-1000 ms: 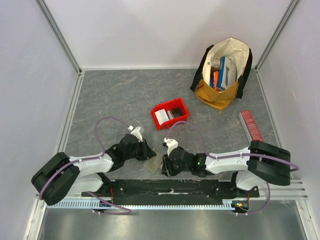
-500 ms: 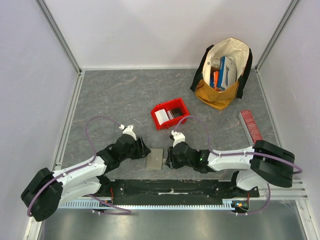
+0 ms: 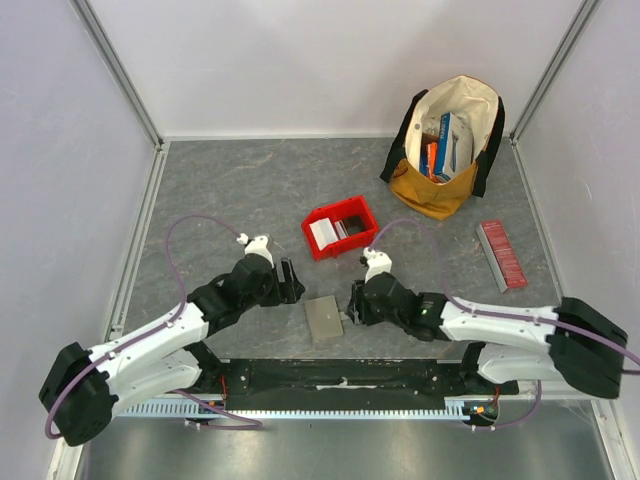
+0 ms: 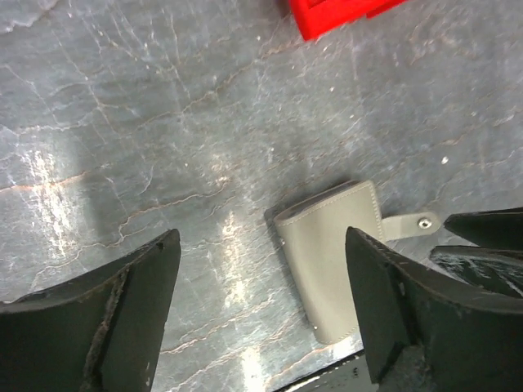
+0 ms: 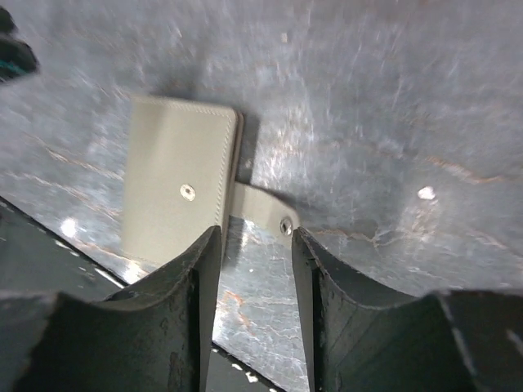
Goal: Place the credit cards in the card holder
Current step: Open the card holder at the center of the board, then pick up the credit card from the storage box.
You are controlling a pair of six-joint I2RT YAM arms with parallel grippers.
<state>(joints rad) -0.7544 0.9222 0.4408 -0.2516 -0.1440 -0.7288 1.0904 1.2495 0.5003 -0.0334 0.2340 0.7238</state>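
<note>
Overhead, the flat grey-olive folding card holder (image 3: 324,320) lies closed on the grey marbled table (image 3: 230,190), at 6 o'clock from the small red plastic bin (image 3: 340,227). The left gripper (image 3: 292,284) sits at 10 o'clock of it, apart from it, jaws spread wide and empty: fully released. From the left wrist, its black fingers (image 4: 122,327) frame bare table, and the card holder lies toward 3 o'clock, just beside the right-hand finger. The right gripper (image 3: 352,305) is at 2 o'clock of the card holder, close in. Its wrist view shows the jaws part-way apart with nothing pinched. The holder's strap tab (image 5: 265,214), with its metal snap, lies just ahead of the fingertips (image 5: 200,261), and table shows through the gap. A white plastic credit card (image 3: 322,233) stands in the bin's 9 o'clock side. Out at 1 o'clock a cream-and-mustard fabric bag (image 3: 447,150) holds colourful boxes, and a long red ribbed box (image 3: 500,253) lies at 3 o'clock.
</note>
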